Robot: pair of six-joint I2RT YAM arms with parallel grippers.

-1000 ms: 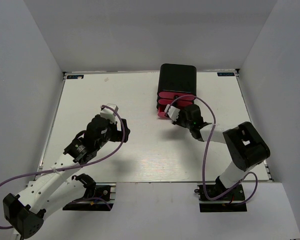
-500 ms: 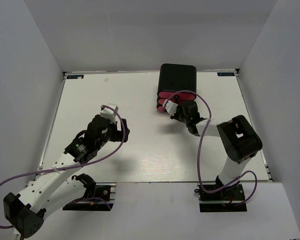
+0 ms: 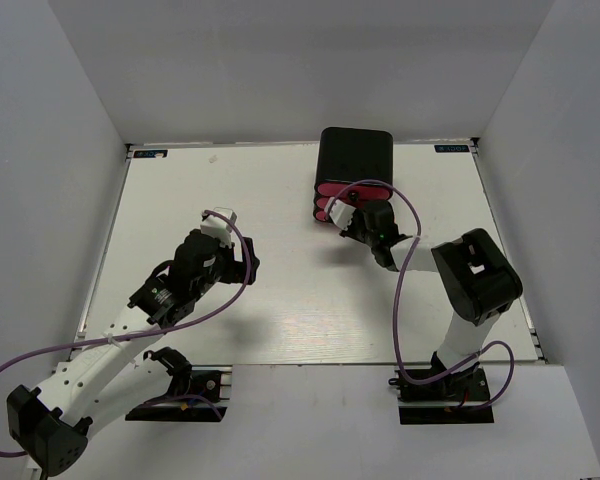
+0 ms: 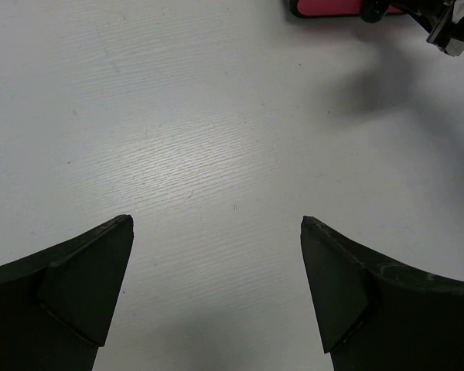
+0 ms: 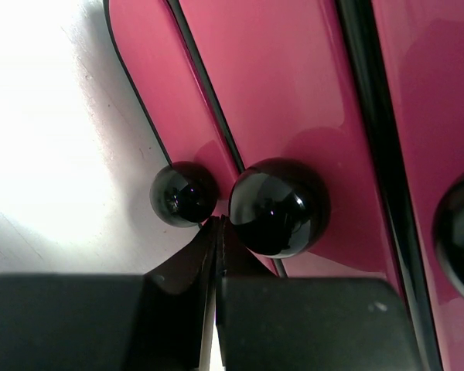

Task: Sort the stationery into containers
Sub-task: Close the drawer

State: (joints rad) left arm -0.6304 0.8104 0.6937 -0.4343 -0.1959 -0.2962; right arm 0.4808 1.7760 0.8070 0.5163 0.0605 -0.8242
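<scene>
Overhead, your right gripper (image 3: 346, 216) sits at the pink drawers (image 3: 327, 203) of the black cabinet (image 3: 356, 158), just right of centre at the back of the table (image 3: 230, 180). No stationery shows, and the drawer contents are hidden. Left wrist: left gripper (image 4: 215, 222) spread wide over the table. Right wrist: fingers (image 5: 309, 325) clenched on nothing beside two knobs (image 5: 278, 207), probably nudging a drawer shut, so push squarely.

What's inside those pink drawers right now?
Of the pink drawers, only fronts and black knobs show; any contents are hidden. The right tool sits shut at the knobs.
</scene>
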